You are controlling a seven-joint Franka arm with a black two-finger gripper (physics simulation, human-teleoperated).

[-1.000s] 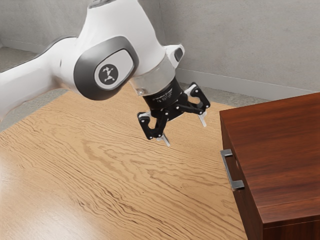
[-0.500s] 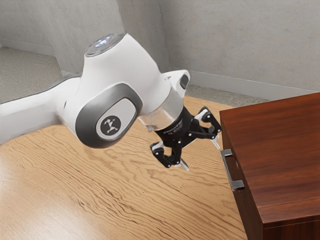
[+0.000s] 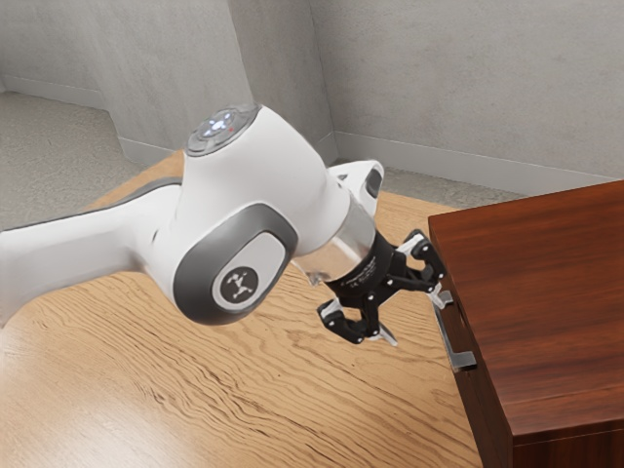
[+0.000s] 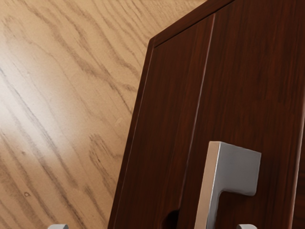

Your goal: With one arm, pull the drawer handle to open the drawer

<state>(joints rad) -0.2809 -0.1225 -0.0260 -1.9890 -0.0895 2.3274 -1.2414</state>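
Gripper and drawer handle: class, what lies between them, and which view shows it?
Nothing. In the exterior view the open gripper sits right at the upper end of the drawer handle, with bare table under the small gap.

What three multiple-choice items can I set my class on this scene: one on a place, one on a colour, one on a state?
1. Where on the cabinet is the handle mounted?
A. On its top
B. On the face turned toward the arm
C. On its far side, by the wall

2. What colour is the handle?
A. Black
B. Red
C. Silver-grey

3. How is the gripper?
A. Open, close beside the handle
B. Shut on the handle
C. Shut, high above the cabinet

Answers: 1 B, the bar runs down the dark wood front; 2 C, it shows as pale metal in both views; 3 A, its jaws stand spread with nothing clamped between them.
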